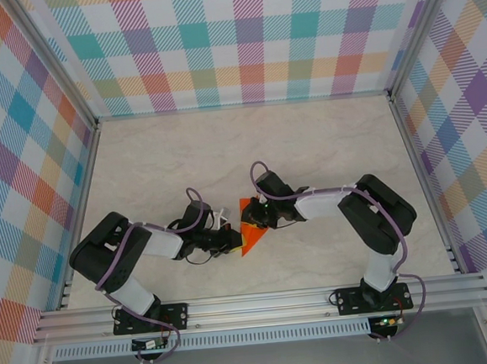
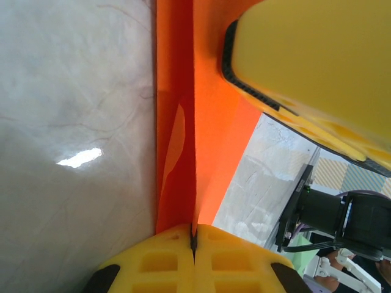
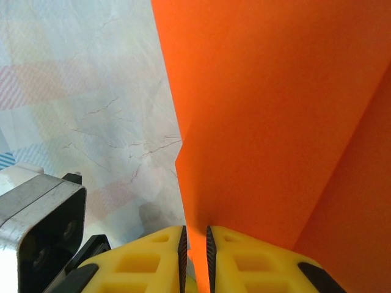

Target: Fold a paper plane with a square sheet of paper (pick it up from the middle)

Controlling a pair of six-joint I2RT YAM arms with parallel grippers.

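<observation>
On the table (image 1: 249,148), the square sheet of paper (image 1: 249,236), part-folded with a point aimed at 6 o'clock, lies just 6 o'clock of centre. The left pincer (image 2: 193,241) clamps its 9 o'clock edge, jaws fully together. The right pincer (image 3: 195,247) is part open at the same edge, just 12 o'clock of the left one. A clean crease probably needs both grips taut and even pressure along the fold.

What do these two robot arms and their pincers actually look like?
The left arm and right arm match: chunky black joints linked by white sections, a thin lilac cable looping along each, black base plates bolted to a silver rail. The left gripper and right gripper each have two blocky yellow fingers with rectangular pockets moulded in.
</observation>
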